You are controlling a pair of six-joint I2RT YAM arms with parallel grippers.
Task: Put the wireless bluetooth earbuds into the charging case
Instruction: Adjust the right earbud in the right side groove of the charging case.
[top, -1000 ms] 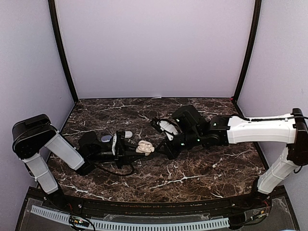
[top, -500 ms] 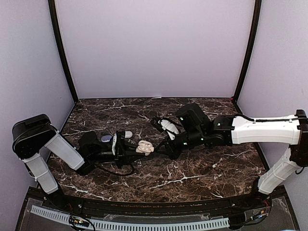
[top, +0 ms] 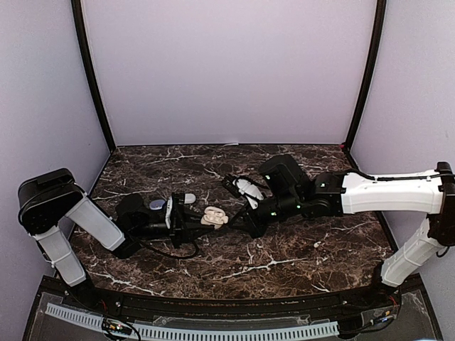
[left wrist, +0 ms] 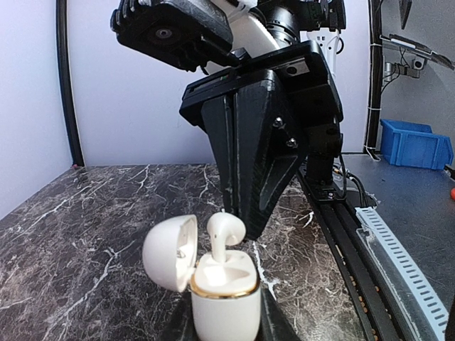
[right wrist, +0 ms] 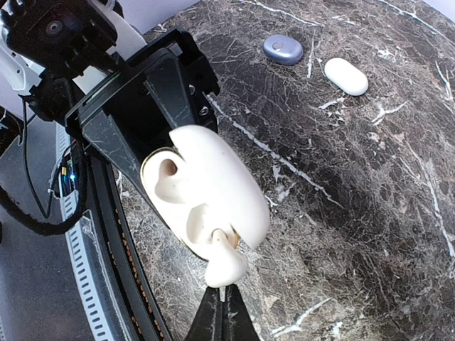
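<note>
Two claws meet at the centre of the top view. The left claw (top: 202, 221) is closed on the open charging case (top: 212, 217), and the right claw (top: 234, 222) is set just beside it on the right. No earbud can be made out there.

From the left wrist, a cream earbud (left wrist: 225, 230) is seen pinched in the right claw's narrow black tips at frame centre. Its stem reaches into the case opening, and the lid is tilted away at the left.

From the right wrist, the earbud is seen at lower centre, touching the case rim.

The stem should be kept in line with its well and lowered straight. It should be released only once seated, with the case gripped firmly throughout.
</note>
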